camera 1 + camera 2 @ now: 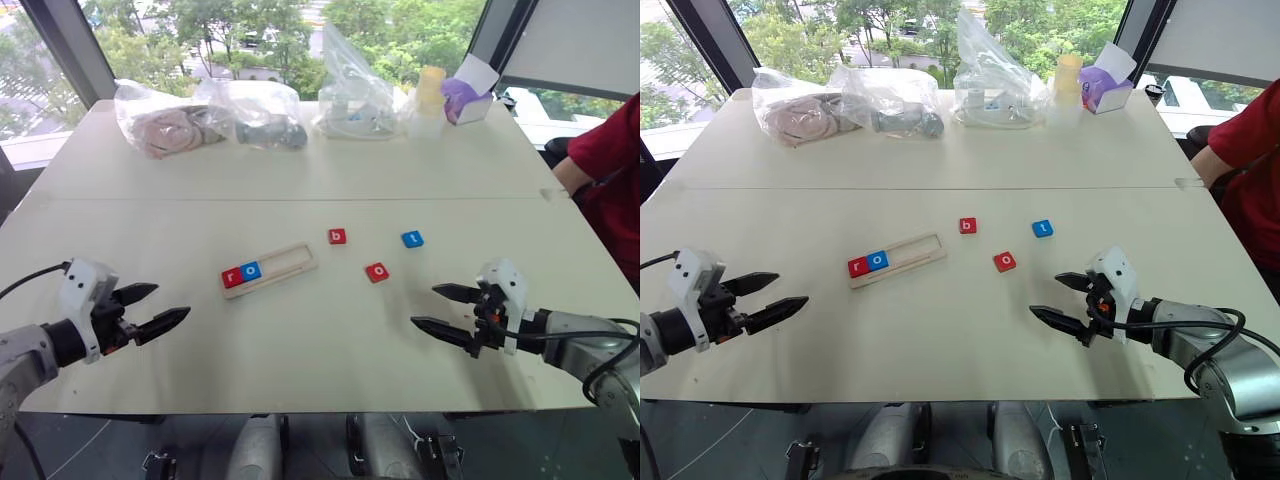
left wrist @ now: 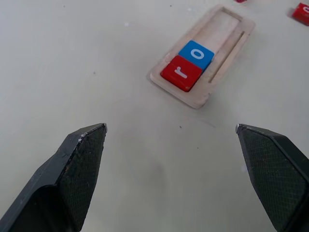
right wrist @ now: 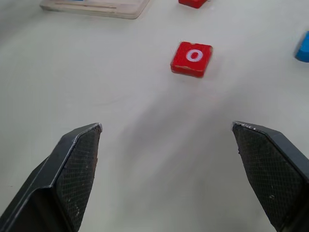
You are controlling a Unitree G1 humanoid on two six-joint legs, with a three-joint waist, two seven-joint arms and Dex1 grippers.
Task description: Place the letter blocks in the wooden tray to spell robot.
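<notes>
Tray point(image 1: 290, 262) holds r and o; b tile point(image 1: 337, 237), just beyond it, comes next, for the right gripper point(image 1: 440, 309). Both grippers' jaws gape wide, empty.

The wooden tray point(image 1: 270, 270) lay at a slant on the white table, a long shallow trough of pale wood with a thin raised rim. Two letter blocks sat flat inside at its left end, touching side by side: a red r point(image 1: 232, 277) at the very end, then a blue o point(image 1: 251, 270). The rest of the tray stood bare. Three more blocks rested loose on the table to the tray's right, each apart from the others. A red b point(image 1: 337, 237) lay just beyond the tray's right end. A red o point(image 1: 377, 271) sat further right and nearer. A blue t point(image 1: 412, 239) lay furthest right.
</notes>
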